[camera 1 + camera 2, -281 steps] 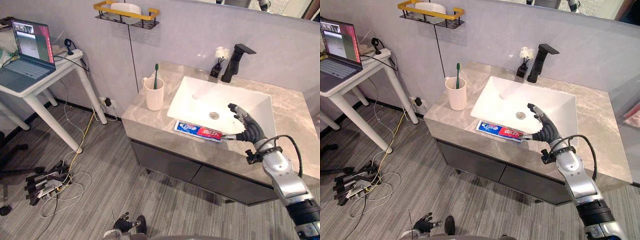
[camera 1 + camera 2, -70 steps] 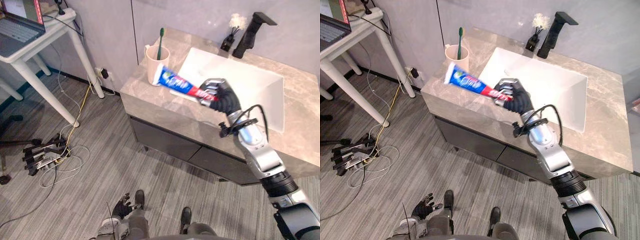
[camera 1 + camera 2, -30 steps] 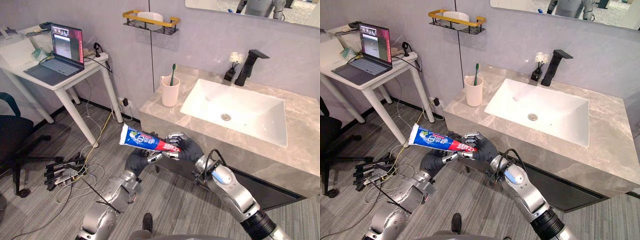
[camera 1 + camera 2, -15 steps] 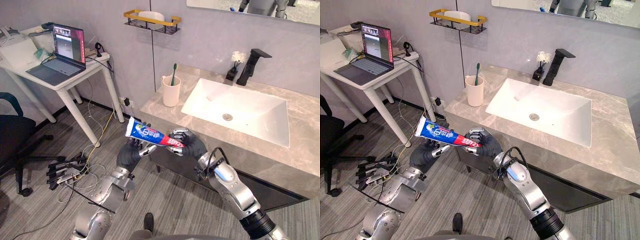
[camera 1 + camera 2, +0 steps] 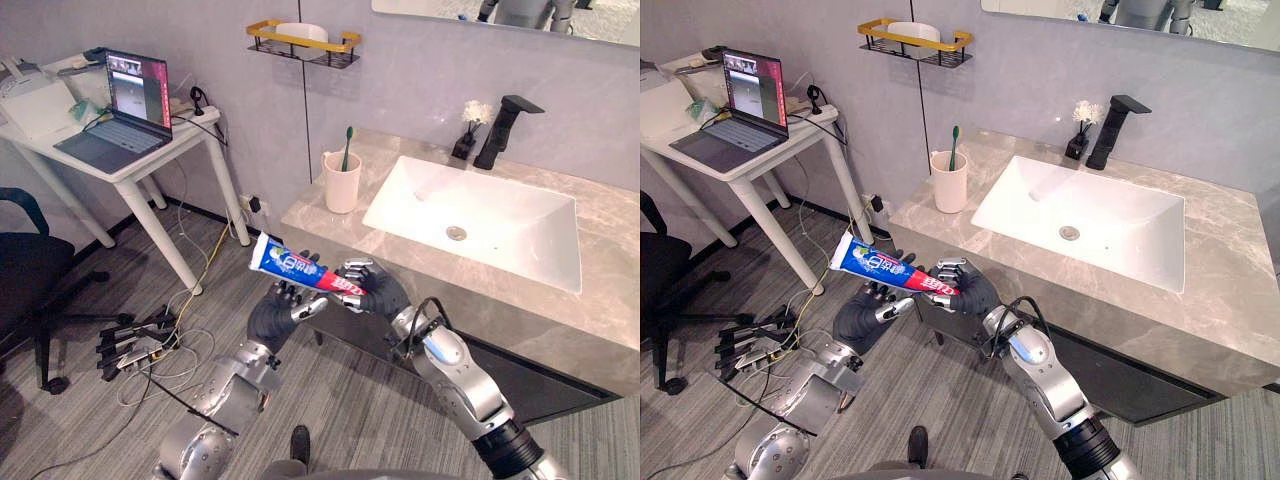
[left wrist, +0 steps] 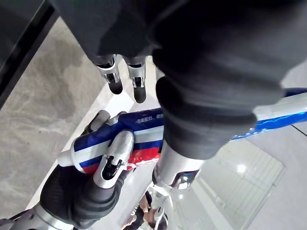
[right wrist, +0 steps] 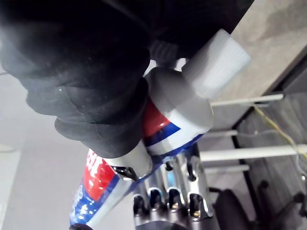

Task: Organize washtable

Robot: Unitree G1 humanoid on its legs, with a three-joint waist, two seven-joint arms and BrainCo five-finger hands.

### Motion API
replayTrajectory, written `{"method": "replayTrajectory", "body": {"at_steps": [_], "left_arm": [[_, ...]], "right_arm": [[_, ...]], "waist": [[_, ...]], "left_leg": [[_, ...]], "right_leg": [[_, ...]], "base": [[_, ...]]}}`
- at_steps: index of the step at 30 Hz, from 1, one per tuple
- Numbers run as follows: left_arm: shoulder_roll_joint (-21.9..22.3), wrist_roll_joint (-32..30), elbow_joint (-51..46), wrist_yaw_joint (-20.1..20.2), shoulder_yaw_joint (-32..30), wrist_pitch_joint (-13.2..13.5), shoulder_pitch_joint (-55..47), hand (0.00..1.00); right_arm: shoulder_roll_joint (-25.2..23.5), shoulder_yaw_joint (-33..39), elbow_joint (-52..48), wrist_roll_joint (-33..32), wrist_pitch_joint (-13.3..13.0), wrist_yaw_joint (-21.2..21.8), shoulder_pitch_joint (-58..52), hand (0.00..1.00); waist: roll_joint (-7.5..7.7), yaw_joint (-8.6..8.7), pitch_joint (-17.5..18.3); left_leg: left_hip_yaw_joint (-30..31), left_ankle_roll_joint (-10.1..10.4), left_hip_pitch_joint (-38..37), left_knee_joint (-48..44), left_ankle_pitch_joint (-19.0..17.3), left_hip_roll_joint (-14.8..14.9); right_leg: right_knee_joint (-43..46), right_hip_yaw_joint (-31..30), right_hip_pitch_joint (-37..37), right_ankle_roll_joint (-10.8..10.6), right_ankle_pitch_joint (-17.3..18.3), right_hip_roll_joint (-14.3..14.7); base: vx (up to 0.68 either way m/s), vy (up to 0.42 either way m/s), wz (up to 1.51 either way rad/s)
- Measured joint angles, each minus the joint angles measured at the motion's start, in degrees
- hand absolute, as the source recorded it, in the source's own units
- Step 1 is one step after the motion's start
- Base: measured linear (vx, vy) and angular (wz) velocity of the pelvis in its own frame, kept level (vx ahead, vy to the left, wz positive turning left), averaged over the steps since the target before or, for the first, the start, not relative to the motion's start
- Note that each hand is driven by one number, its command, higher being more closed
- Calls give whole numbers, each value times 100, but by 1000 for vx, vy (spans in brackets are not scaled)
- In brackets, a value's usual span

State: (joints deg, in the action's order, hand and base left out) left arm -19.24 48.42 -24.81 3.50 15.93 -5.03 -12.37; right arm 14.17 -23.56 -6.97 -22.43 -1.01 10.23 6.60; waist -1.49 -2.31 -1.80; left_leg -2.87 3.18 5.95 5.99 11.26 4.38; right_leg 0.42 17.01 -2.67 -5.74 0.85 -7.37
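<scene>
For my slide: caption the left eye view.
Right hand grips a toothpaste tube in front of the washtable, open left hand just beneath it.

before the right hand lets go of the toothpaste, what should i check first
1. Right hand curled round the toothpaste tube at its cap end: ok
2. Left hand gripping the tube: not ok, fingers straight behind it
3. Cap on the tube: ok
4. Cup upright on the countertop, toothbrush inside: ok
5. Room in the cup for the tube: cannot tell
</scene>
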Motion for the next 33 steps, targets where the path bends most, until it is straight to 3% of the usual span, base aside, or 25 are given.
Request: {"method": "replayTrajectory", "body": {"at_steps": [16,17,29,30,33], "left_arm": [[110,-10,87,-131,187,47,26,0],[111,-11,91,-136,188,42,26,100],[306,-184,286,-385,129,-84,25,100],[327,-186,286,-387,122,-84,25,100],[329,-190,285,-421,98,-89,26,100]], "right_arm": [[-26,-497,211,-52,17,344,20,100],[-31,-519,238,-58,3,363,17,100],[-244,-565,625,-21,-149,476,-194,100],[-257,-564,634,-27,-169,476,-207,0],[-299,-578,798,-133,-262,531,-216,0]], "waist": [[1,0,0],[1,1,0],[18,0,-1],[21,0,-2],[34,3,-2]], "left_leg": [[8,0,10,1,0,-11],[8,-1,11,1,0,-14],[-18,-1,35,1,-1,-65],[-21,-1,35,1,-1,-65],[-38,-2,39,1,0,-63]], "right_leg": [[-1,6,7,0,0,-11],[-1,6,8,0,0,-14],[26,13,48,6,-4,-79],[26,12,49,8,-5,-81],[26,11,64,16,-10,-85]], "base": [[0,0,0],[0,0,0],[0,0,0],[0,0,0],[0,0,-1]]}}
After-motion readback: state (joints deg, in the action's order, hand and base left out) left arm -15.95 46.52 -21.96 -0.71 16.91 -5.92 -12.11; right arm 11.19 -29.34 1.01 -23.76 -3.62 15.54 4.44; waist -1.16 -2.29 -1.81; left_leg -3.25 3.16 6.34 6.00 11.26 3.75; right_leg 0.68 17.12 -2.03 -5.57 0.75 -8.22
